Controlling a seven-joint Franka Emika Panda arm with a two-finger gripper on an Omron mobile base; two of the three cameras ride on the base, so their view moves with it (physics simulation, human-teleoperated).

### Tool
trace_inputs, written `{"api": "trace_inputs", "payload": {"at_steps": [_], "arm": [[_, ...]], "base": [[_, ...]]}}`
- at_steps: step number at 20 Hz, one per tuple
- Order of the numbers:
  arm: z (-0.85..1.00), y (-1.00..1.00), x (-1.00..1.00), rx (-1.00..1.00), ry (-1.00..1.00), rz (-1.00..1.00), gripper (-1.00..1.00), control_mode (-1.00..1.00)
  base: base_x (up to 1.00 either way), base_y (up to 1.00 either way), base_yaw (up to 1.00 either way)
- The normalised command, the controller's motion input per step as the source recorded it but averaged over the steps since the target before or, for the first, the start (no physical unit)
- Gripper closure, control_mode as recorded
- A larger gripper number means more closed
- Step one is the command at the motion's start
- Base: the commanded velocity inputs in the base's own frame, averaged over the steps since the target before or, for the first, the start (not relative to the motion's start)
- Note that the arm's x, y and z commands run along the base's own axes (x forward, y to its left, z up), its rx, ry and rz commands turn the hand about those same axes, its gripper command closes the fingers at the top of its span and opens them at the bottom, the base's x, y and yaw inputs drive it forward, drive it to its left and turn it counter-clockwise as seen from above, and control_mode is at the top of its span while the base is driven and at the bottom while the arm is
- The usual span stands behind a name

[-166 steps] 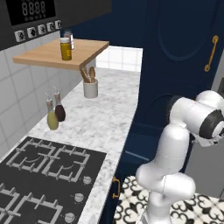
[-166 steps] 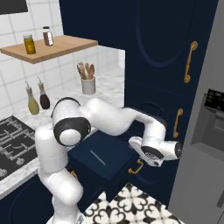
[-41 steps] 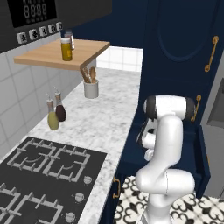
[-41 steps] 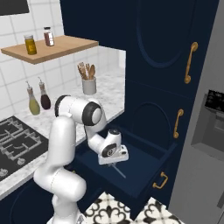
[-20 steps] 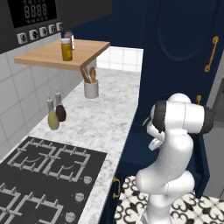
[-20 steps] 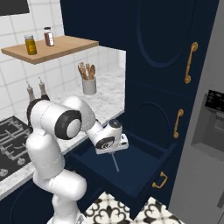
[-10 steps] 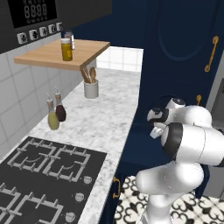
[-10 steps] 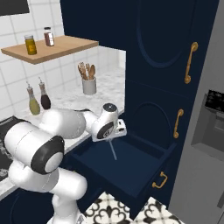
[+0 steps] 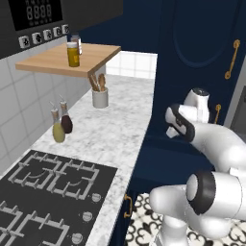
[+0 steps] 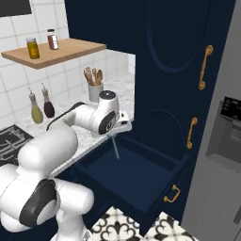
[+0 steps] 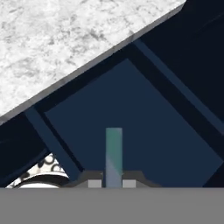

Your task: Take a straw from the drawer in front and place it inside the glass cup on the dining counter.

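Nearest the base, the black gas hob fills the near left part of the marble worktop, and beside it the navy drawer stands pulled out, with a brass handle on its front and a bare dark floor inside. Above the drawer's rear left corner, close to the worktop's edge, the gripper points downward with its fingers pinched tight on the top end of the straw, a thin pale blue-green stick that hangs almost upright over the drawer's interior without touching its floor. In the hand view the straw rises from between the two finger tips, with the drawer's inside behind it and the worktop's edge running diagonally above. Farther along the worktop, against the tiled wall, two small bottles stand side by side, one yellowish and one dark. Beyond them, near the worktop's far end, a white holder with wooden utensils sits below a wooden shelf that carries a jar of yellow liquid. Tall navy cabinet doors with brass handles close the far side.
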Motion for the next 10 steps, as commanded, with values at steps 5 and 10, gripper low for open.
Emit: {"api": "trace_inputs", "payload": {"at_steps": [5, 10], "arm": [[1.0, 0.2, -0.38, 0.0, 0.0, -0.14, 1.0, -1.0], [0.98, 0.07, -0.65, -0.02, -0.01, -0.16, 1.0, -1.0]], "base": [[0.0, 0.0, 0.0], [0.0, 0.0, 0.0]]}}
